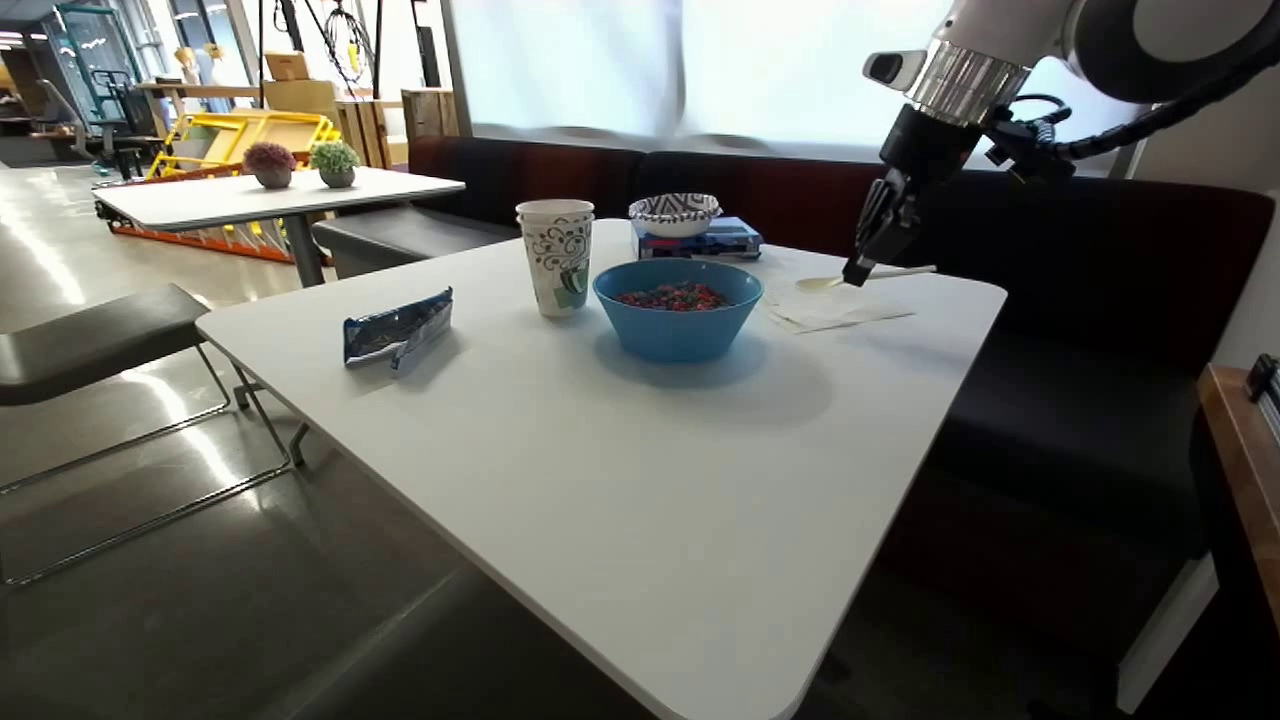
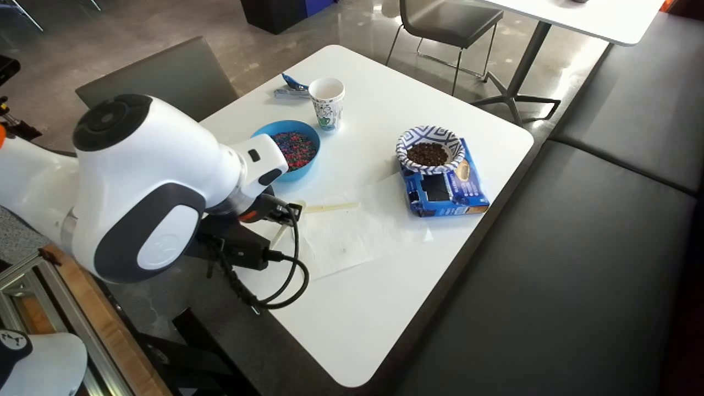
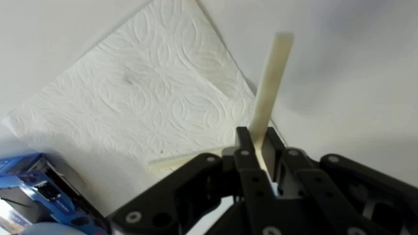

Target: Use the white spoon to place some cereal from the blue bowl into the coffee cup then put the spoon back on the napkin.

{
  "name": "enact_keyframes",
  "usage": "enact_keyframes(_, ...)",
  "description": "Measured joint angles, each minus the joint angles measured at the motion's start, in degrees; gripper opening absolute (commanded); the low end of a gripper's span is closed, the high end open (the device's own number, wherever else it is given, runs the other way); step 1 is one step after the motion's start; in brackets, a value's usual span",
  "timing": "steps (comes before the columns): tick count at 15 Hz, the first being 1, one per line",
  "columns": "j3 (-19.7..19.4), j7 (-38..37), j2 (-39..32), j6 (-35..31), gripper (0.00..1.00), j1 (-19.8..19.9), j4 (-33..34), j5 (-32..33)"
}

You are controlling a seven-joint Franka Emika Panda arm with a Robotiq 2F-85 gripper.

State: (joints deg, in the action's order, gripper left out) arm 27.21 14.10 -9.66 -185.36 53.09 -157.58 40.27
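My gripper (image 3: 255,132) is shut on the white spoon's handle (image 3: 271,81), which points past the napkin's edge in the wrist view. In an exterior view the gripper (image 1: 858,272) is low over the napkin (image 1: 840,316), with a spoon head (image 1: 820,284) beside the fingertips. A second pale handle (image 3: 183,161) lies on the napkin (image 3: 130,81), partly hidden by my fingers; it also shows in an exterior view (image 2: 333,208). The blue bowl (image 1: 678,335) holds multicoloured cereal (image 1: 675,297). The patterned coffee cup (image 1: 553,270), stacked with another, stands upright beside the bowl.
A blue box (image 2: 448,209) carries a patterned paper bowl (image 2: 404,144) with brown pieces in it. A blue-and-silver packet (image 1: 400,325) stands on the table beyond the cups. The white table's edge (image 2: 418,324) drops off near the bench seat.
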Motion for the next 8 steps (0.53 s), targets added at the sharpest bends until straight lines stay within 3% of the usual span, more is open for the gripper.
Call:
enact_keyframes(3,2.21,-0.50,0.50,0.00,0.14,1.17,0.10,0.45)
enact_keyframes(4,2.29,-0.50,0.53,0.00,0.04,1.27,0.10,0.48)
enact_keyframes(8,2.41,-0.47,0.98,-0.05,0.04,1.26,0.40,0.50)
